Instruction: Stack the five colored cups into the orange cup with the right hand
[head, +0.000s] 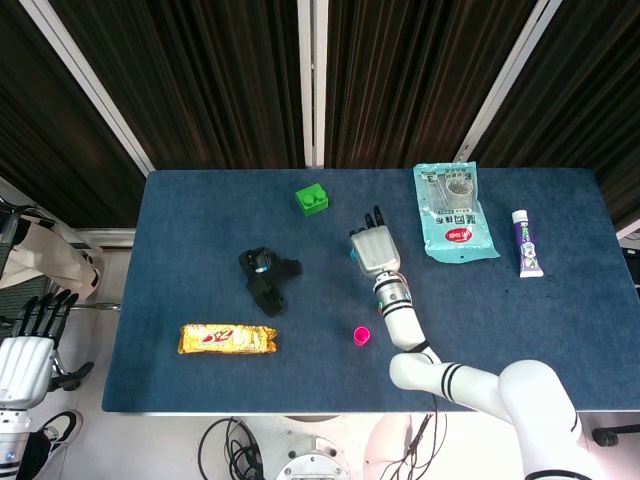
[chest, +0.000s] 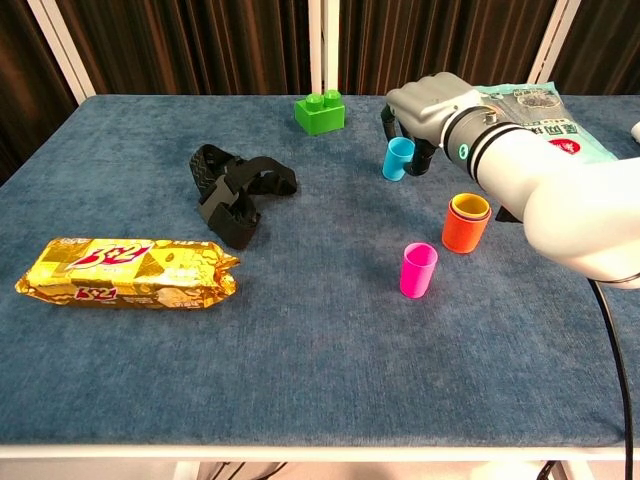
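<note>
In the chest view the orange cup (chest: 464, 229) stands right of centre with a yellow cup (chest: 469, 206) nested in it. A pink cup (chest: 418, 270) stands alone in front of it, also seen in the head view as the pink cup (head: 362, 335). My right hand (chest: 428, 108) reaches over the far part of the table, and its fingers wrap the blue cup (chest: 397, 159), which tilts off upright. From the head view only a sliver of the blue cup (head: 352, 253) shows beside the right hand (head: 375, 248); my forearm hides the orange cup there. My left hand (head: 27, 343) hangs off the table's left side, fingers spread, empty.
A green brick (chest: 320, 111) sits at the back, a black strap-like object (chest: 236, 189) left of centre, and a gold snack bar (chest: 125, 272) at the front left. A teal pouch (head: 453, 212) and a tube (head: 527, 243) lie at the right.
</note>
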